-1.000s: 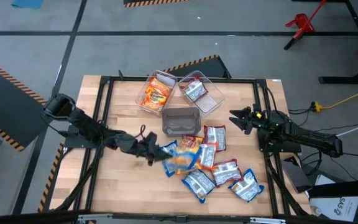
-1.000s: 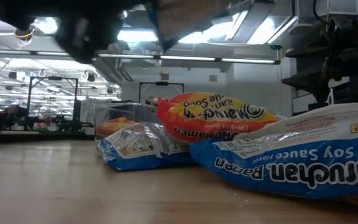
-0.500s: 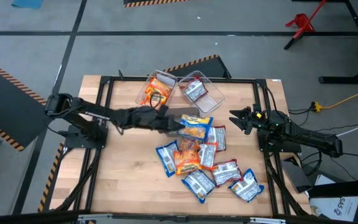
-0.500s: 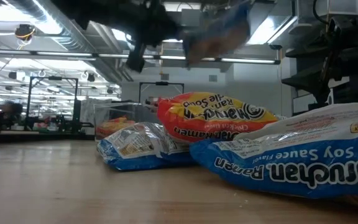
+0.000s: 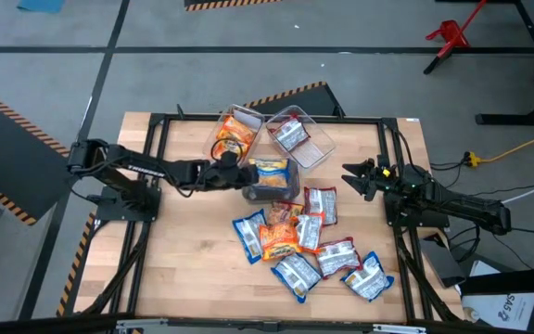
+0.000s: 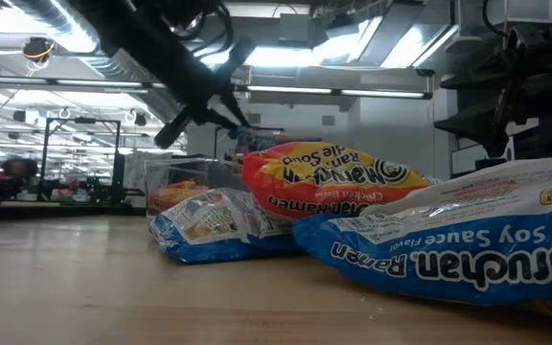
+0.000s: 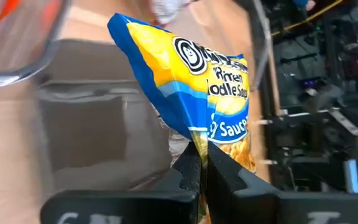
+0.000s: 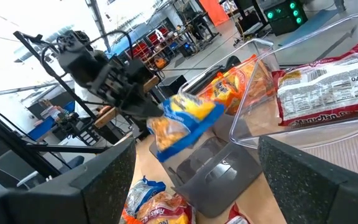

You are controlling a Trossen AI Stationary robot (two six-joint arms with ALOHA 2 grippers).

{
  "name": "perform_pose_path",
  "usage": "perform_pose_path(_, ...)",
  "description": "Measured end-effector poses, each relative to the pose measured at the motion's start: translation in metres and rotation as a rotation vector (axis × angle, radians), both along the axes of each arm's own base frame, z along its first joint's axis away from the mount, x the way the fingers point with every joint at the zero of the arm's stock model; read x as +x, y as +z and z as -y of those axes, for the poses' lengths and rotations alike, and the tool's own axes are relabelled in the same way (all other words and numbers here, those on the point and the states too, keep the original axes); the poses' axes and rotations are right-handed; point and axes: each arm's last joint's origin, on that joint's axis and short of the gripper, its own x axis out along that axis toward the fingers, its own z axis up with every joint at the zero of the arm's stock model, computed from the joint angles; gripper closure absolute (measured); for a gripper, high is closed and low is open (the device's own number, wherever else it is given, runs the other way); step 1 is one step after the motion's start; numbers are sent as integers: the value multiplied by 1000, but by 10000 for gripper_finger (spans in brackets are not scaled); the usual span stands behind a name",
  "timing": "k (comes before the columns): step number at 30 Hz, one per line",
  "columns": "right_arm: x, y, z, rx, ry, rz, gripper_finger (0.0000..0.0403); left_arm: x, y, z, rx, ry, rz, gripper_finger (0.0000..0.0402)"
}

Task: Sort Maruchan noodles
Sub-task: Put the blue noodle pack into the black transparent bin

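The packet's [image 7: 191,93] lower edge is hidden between the left tool's [image 7: 199,163] fingers

Glossy, crinkled plastic wrapped the blue-and-yellow noodle packet [image 7: 191,81], pinched between matt black fingers [image 7: 188,171] of the left gripper [image 7: 199,163]. The bins [image 5: 304,139] were smooth plastic, two clear and one dark grey. The table [image 5: 184,260] showed pale, matt wood, framed by dark metal rails [image 5: 146,167].
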Motion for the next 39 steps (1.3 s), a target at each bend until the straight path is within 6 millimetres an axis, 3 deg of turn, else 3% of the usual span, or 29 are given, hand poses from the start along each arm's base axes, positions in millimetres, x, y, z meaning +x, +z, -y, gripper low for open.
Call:
perform_pose_path(15, 0, 0, 0, -1, -2, 0, 79, -8, -12, 2, 41, 27, -107, 402)
perform_pose_path(39, 0, 0, 0, -1, -8, 0, 79, 1, -26, 2, -4, 35, -102, 395)
